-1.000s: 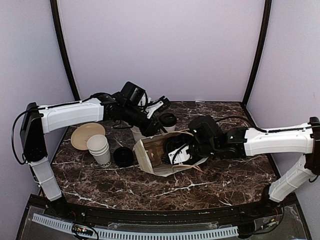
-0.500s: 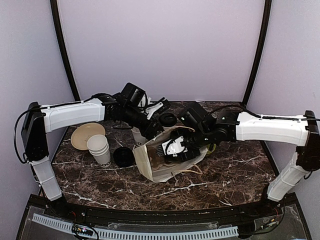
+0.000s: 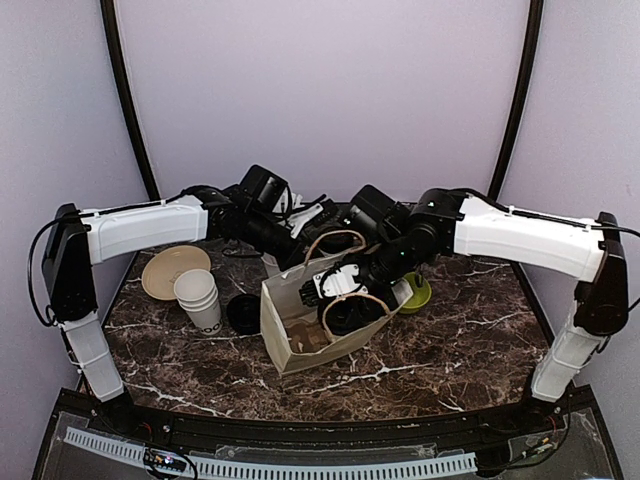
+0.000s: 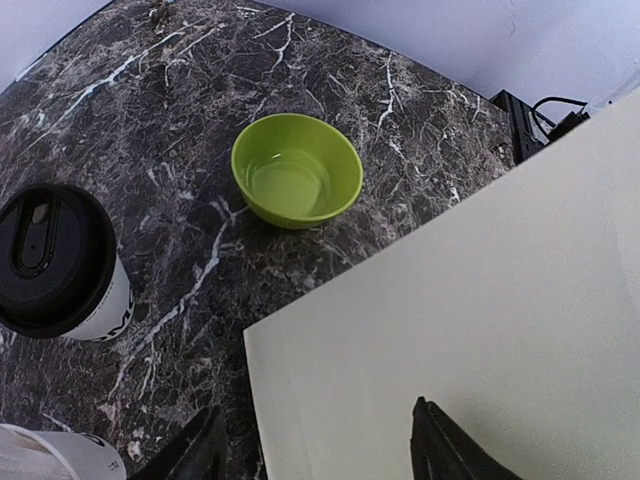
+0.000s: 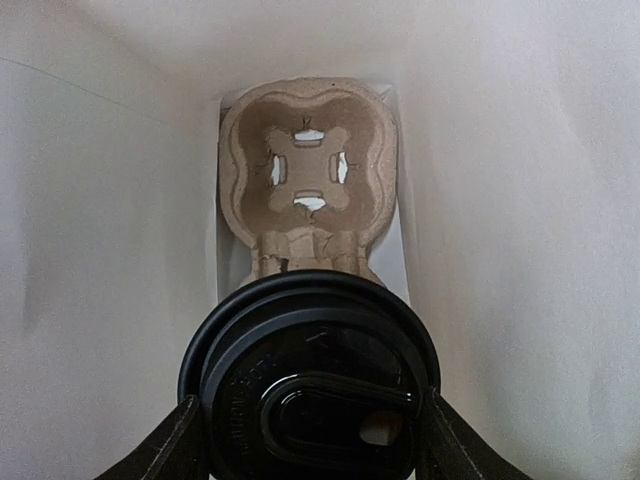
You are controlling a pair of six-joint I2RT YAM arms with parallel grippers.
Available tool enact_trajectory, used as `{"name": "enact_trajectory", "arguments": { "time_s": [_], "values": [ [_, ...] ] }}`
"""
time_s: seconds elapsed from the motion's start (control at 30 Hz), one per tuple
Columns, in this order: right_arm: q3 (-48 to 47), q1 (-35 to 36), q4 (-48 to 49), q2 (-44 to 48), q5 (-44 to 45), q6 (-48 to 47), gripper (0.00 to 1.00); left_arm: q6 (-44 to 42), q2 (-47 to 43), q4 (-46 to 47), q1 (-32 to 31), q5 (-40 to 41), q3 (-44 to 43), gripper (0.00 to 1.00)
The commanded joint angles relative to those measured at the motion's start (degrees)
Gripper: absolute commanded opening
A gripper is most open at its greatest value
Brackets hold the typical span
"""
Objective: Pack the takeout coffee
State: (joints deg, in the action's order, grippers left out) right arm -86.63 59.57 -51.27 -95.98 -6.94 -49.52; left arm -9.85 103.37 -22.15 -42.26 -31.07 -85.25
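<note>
One takeout coffee (image 5: 310,385), seen by its black lid, sits between the fingers of my right gripper (image 5: 313,400), which is shut on it. It is inside the cream paper bag (image 3: 290,325). A brown cardboard cup carrier (image 5: 308,170) lies at the bag's bottom beyond the lid. In the top view my right gripper (image 3: 345,300) reaches into the bag's mouth. A second takeout coffee (image 4: 55,260) stands on the table behind the bag. My left gripper (image 4: 318,450) is open, its fingers straddling the bag's back wall (image 4: 470,300). It is behind the bag (image 3: 308,222) in the top view.
A green bowl (image 4: 297,180) sits on the marble table (image 3: 450,340) right of the bag, also in the top view (image 3: 415,292). Left of the bag are a stack of lidless white cups (image 3: 198,298), a tan plate (image 3: 175,268) and a loose black lid (image 3: 245,313).
My right arm has swung back and to the left with the coffee, and the bag has tipped from lying on its side to more upright. The left arm has barely moved.
</note>
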Motion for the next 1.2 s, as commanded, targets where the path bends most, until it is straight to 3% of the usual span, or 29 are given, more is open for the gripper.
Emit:
{"name": "enact_trajectory", "arguments": {
  "time_s": [0.0, 0.1, 0.47, 0.8, 1.17],
  "values": [
    [-5.72, -0.08, -11.2, -2.77, -8.42, 3.97, 0.44, -0.78, -3.34, -1.42, 0.9, -0.51, -0.59, 0.65],
    [-4.8, -0.22, -8.12, -3.28, -6.71, 6.48, 0.44, -0.86, -3.46, -1.45, 1.66, 0.27, -0.82, 0.65],
    [12.12, -4.09, 7.22, 0.39, -2.62, 7.54, 0.43, -0.36, -6.79, -1.65, 4.13, 1.66, -0.8, 0.65],
    [2.07, -6.4, 1.5, -7.68, -3.07, 9.92, 0.49, -0.76, -14.2, -4.34, 5.68, 3.7, -3.16, 0.69],
    [-4.71, -6.4, -3.44, -6.16, -3.79, 10.19, 0.61, -0.66, -20.18, -6.91, 5.73, -8.84, -0.4, 0.71]
  ]
}}
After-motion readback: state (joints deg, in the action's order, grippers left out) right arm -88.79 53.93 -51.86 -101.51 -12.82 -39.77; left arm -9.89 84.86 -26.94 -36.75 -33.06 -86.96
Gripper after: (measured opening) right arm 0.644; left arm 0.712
